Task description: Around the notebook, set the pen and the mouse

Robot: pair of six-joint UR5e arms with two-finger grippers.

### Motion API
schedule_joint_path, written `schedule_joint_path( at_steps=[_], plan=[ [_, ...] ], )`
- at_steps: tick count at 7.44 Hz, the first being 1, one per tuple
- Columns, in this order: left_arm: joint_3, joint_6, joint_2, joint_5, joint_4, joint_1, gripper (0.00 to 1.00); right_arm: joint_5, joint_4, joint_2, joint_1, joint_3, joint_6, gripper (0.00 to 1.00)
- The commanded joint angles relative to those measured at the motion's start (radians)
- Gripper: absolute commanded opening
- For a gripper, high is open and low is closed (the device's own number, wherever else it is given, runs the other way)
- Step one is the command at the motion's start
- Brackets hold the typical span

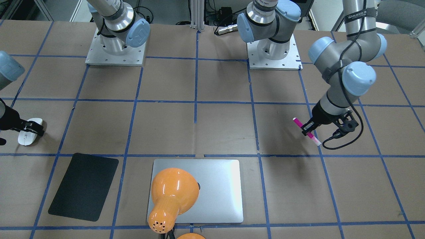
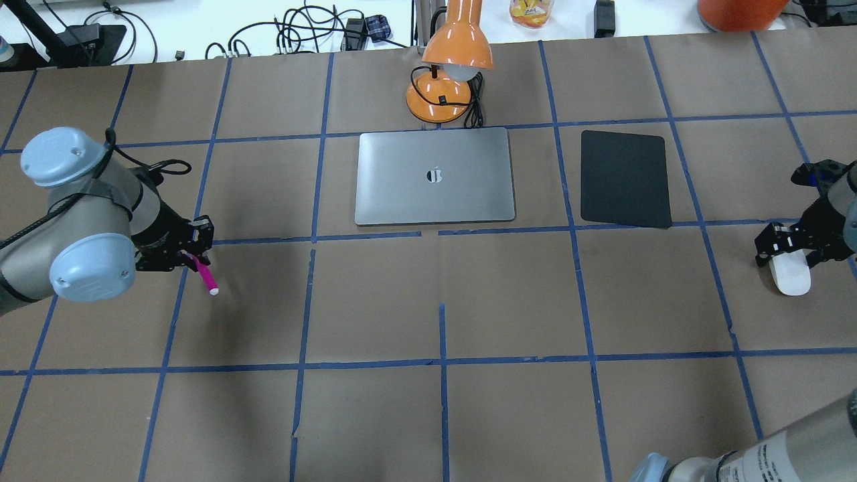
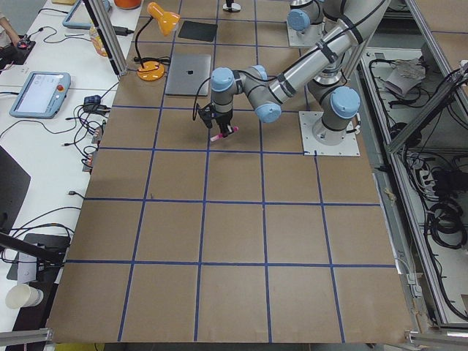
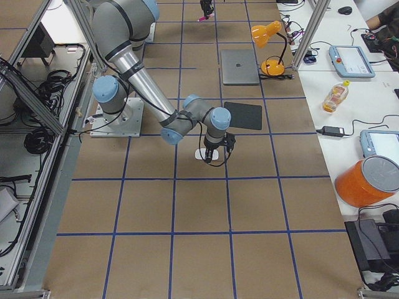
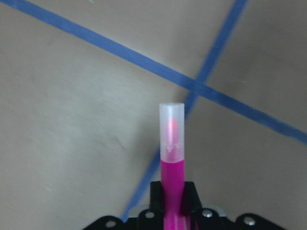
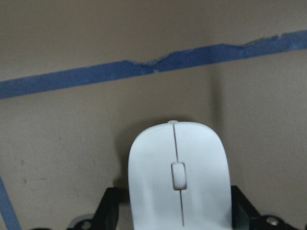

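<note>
The silver-grey notebook (image 2: pixel 402 181) lies shut and flat at the far middle of the table, partly covered by a lamp head in the front-facing view (image 1: pixel 215 189). Well to its left and nearer the robot, my left gripper (image 2: pixel 192 256) (image 1: pixel 308 127) is shut on the magenta pen (image 2: pixel 205 274) (image 1: pixel 307 131) (image 5: pixel 171 143), whose pale end sticks out beyond the fingers. At the table's far right, my right gripper (image 2: pixel 783 244) (image 1: pixel 33 127) straddles the white mouse (image 2: pixel 790 276) (image 1: pixel 26 136) (image 6: pixel 177 177), with a gap still left between one finger and the mouse. The pen is held clear of the table, but I cannot tell whether the mouse touches it.
A thin black mat (image 2: pixel 625 179) (image 1: pixel 83 187) lies right of the notebook, between it and the mouse. An orange desk lamp (image 2: pixel 455 60) (image 1: pixel 172 192) stands just behind the notebook and leans over it. Brown paper with blue tape lines (image 2: pixel 442 365) covers the table.
</note>
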Motion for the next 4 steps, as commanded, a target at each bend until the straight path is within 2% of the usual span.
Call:
schedule_joint_path(
  at_steps=[1, 2, 3, 4],
  plan=[
    [0.019, -0.467, -0.019, -0.005, 0.01, -0.249, 0.0, -0.002, 0.004, -0.004, 0.0, 0.001, 0.003, 0.7],
    [0.045, -0.698, -0.034, -0.005, 0.014, -0.364, 0.0, -0.004, 0.005, -0.004, 0.0, 0.001, 0.002, 0.67],
    [0.097, -0.921, -0.071, -0.01, 0.01, -0.485, 0.0, -0.004, 0.007, -0.004, 0.0, 0.001, 0.0, 0.56],
    [0.158, -1.126, -0.133, -0.028, 0.01, -0.57, 0.0, -0.004, 0.007, -0.005, 0.0, -0.004, 0.002, 0.56]
  ],
)
